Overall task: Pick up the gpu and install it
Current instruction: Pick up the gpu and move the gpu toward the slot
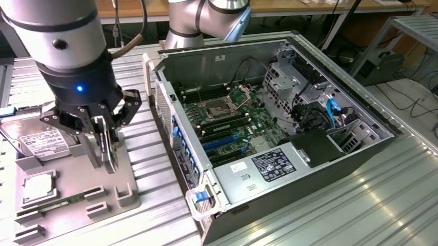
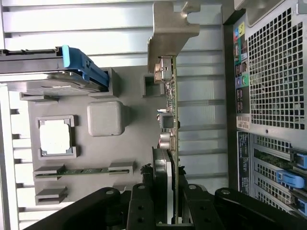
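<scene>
Pincer: the pincer [image 1: 101,128] hangs over the grey tray [image 1: 126,179], its fingers pressed in from both sides and pinching the gpu [image 1: 108,154]; the wrist view shows the dark fingers [image 2: 144,206] flanking the card's edge.
Gpu position: held on edge directly under the pincer, at 6 o'clock of it in the exterior view, low over the tray; whether its lower edge is free of the tray's holder cannot be told.
Gpu long axis: it runs about 12 to 6 o'clock in the exterior view, roughly parallel to the near wall of the case [image 1: 226,61]. In the wrist view the gpu [image 2: 173,120] stretches away from the pincer [image 2: 169,211] to its silver bracket [image 2: 170,28] at the far end.
Key relation: the open case lies at 3 o'clock of the pincer, just beside the tray; the motherboard [image 1: 239,118] with its blue slots [image 1: 222,141] is inside, past the near wall.
Arm: a single arm, so it alone carries the card.
Other parts: hard drive [image 1: 41,142] at 9 o'clock of the pincer, memory stick [image 1: 58,205] at 7 o'clock.
Surface: ribbed metal surface [image 1: 342,205] bears both tray and case.
</scene>
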Tool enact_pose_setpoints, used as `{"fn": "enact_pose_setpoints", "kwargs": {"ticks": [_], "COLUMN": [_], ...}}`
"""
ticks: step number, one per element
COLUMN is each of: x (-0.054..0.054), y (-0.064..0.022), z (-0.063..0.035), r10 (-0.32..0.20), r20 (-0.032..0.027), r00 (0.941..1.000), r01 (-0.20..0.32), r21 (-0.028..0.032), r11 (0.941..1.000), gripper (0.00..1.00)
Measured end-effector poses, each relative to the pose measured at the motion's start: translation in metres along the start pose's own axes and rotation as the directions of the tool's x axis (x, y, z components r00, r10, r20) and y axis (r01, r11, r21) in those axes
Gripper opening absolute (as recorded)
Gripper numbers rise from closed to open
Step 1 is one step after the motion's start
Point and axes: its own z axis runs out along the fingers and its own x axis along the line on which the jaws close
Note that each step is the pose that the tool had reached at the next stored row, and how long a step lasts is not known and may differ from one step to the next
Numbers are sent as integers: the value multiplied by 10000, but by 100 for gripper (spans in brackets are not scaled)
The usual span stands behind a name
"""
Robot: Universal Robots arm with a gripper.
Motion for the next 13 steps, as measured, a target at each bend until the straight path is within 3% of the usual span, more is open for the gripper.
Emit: {"fn": "enact_pose_setpoints", "kwargs": {"ticks": [6,8,13], "x": [-8,-14,-20], "y": [10,14,22], "z": [-273,-419,-659], "r10": [19,19,20], "r20": [1,-1,0], "r00": [10000,10000,10000], "r01": [-19,-19,-20], "r21": [16,18,16], "r11": [10000,10000,10000], "gripper": [28,28,28]}}
